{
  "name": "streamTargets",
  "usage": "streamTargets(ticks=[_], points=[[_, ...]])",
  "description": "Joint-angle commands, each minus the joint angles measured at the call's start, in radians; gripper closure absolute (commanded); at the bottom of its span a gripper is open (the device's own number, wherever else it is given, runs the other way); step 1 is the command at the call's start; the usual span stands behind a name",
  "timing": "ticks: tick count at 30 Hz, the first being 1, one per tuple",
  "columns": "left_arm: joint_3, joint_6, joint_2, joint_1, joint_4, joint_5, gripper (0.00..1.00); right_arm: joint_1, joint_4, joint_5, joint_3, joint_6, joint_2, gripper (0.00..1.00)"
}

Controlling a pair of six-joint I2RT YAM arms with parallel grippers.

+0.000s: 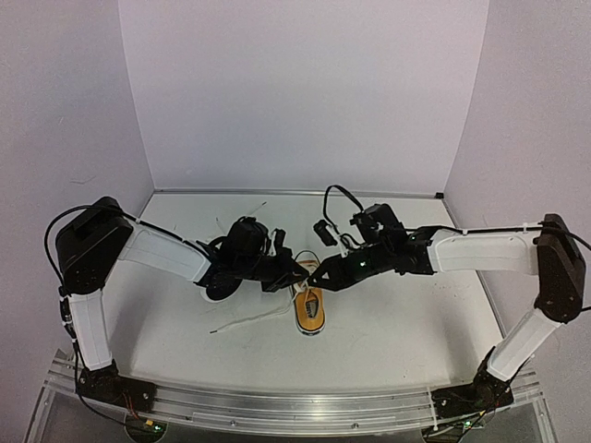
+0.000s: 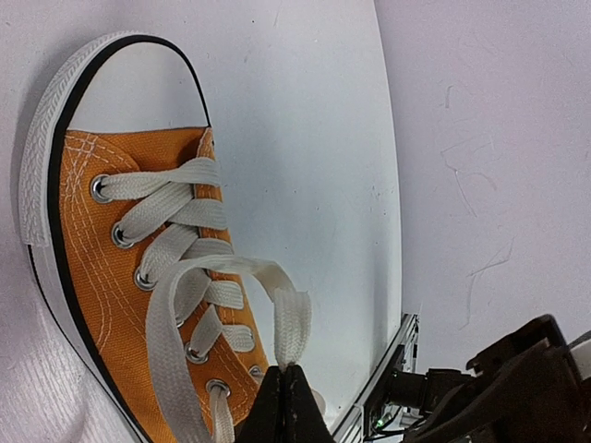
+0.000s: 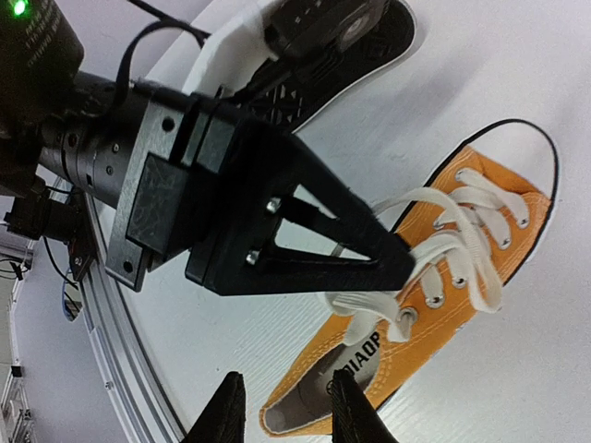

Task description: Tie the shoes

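Left pincer [image 2: 284,388]: clenched on the lace loop [image 2: 277,295], the tips pinching the flat white band where it folds back on itself.
Right pincer [image 3: 288,408]: released, its two fingers apart with nothing between them (only the shoe's heel opening shows through the gap).
Lace loop: lifted off the tongue; one side runs down to the eyelets and the other curves round to the pinch.
Orange shoe [image 2: 92,268]: upright on the desk [image 1: 416,323], between the two arms and just below where their tips meet.
Long axis: runs near to far in the top view, with the white toe cap apparently pointing away from the arm bases and the heel opening toward them.
Key relation: from the right pincer, the held loop lies ahead and a little above, over the laced middle of the shoe. The left pincer's tip stands between the right fingers and the toe, so any reach for the lace has to go in beside that tip.
Nearer arm: both are close. The left has the lace already, and the right is just apart from it, touching nothing that can be seen.
Loose lace end [image 1: 245,321]: trails across the desk to the left of the shoe.
Black-soled shoe [image 3: 388,41]: on its side under the left arm, near the orange shoe.
Step in hand: probably forming the bow, with the free right pincer to take a second strand.
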Motion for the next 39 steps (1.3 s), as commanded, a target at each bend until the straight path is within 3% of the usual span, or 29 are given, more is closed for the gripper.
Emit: streamTargets(ticks=[1,32,39], points=[[-0.013,-0.011,0.001,0.006,0.056,0.010,1.00,0.025,-0.003,0.033,-0.008,0.028,0.030,0.68],[-0.006,-0.005,0.001,0.006,0.072,0.019,1.00,0.030,-0.043,0.083,0.114,0.003,0.184,0.79],[-0.008,0.010,-0.001,0.005,0.070,0.026,1.00,0.029,-0.043,0.094,0.107,0.005,0.164,1.00]])
